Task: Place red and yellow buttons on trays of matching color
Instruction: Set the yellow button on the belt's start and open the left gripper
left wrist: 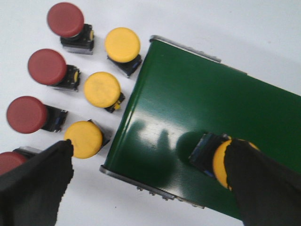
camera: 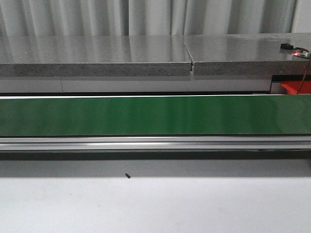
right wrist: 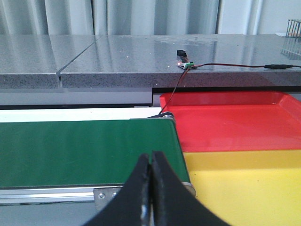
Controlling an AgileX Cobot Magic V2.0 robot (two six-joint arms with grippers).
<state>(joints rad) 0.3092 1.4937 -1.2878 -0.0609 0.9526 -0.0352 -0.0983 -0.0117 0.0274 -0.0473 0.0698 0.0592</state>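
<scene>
- On green belt (left wrist: 197, 117), at 5 o'clock under left gripper (left wrist: 150, 183): yellow button (left wrist: 221, 157), jaws spread, nothing held.
- Rigid, light, smooth-domed; probably best pinched at square base.
- Right gripper (right wrist: 151, 188) pressed closed, empty.

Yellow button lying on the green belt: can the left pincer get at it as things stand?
Probably yes. In the left wrist view the yellow button lies on the green belt just by one finger of the open left pincer, with nothing else on the belt near it.
</scene>
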